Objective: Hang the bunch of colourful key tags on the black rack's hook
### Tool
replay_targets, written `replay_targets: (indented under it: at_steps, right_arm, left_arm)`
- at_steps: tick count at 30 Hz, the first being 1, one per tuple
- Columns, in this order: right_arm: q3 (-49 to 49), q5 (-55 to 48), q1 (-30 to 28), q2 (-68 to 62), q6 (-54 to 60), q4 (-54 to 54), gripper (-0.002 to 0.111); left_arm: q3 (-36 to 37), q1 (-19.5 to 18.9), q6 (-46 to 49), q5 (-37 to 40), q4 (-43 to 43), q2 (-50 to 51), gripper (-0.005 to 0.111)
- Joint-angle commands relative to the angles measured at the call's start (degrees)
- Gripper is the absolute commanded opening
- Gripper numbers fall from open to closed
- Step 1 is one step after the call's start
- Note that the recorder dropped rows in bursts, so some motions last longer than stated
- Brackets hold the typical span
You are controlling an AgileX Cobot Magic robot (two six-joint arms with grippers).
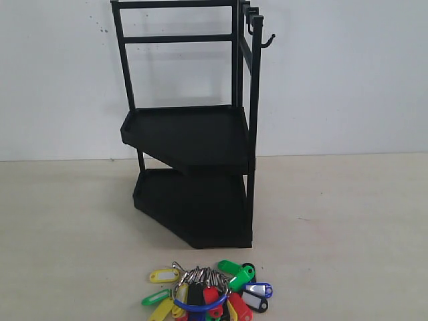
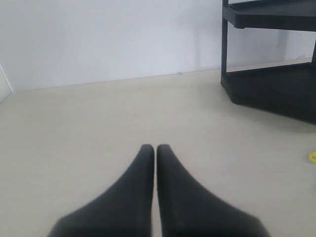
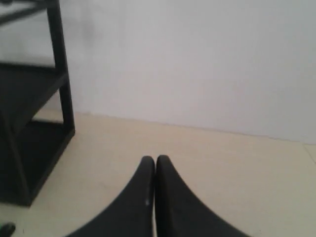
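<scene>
The colourful key tag bunch (image 1: 207, 293) lies flat on the table at the front, just ahead of the black rack (image 1: 190, 137); its blue loop holds green, yellow, red, blue and black tags. The hook (image 1: 267, 41) juts sideways from the top of the rack's front corner post. Neither gripper shows in the exterior view. My left gripper (image 2: 155, 148) is shut and empty over bare table, with the rack (image 2: 269, 54) off to one side and a yellow tag edge (image 2: 312, 156) at the frame border. My right gripper (image 3: 155, 160) is also shut and empty, beside the rack (image 3: 34, 113).
A white wall stands behind the rack. The pale table surface (image 1: 348, 227) spreads to both sides of the rack. Further hooks (image 1: 251, 20) sit behind the front one on the top rail. A dark tag tip (image 3: 6, 229) peeks in at the right wrist view's corner.
</scene>
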State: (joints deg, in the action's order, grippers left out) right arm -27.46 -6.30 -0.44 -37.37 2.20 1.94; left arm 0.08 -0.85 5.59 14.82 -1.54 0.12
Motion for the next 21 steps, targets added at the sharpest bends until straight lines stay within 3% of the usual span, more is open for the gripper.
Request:
replay_targets:
  at_steps: [1,6,10,21]
  right_arm:
    - [-6.6,-8.8,6.9,-8.7,11.4,0.0,0.0]
    - [-12.7,-11.8,18.5,-17.4,21.7,0.0,0.0]
    - [-16.9,-14.4,26.6,-24.9,23.2,0.0,0.0]
    - [-20.5,-17.1,40.4,-43.2,28.3,0.7,0.0]
  left_arm:
    - [-0.1,0.1,0.0,-0.3,0.2,-0.1,0.004]
    - [-0.1,0.1,0.0,-0.3,0.2,-0.1,0.004]
    - [-0.1,0.1,0.0,-0.3,0.2,-0.1,0.004]
    - [-0.1,0.1,0.0,-0.2,0.2,-0.1,0.004]
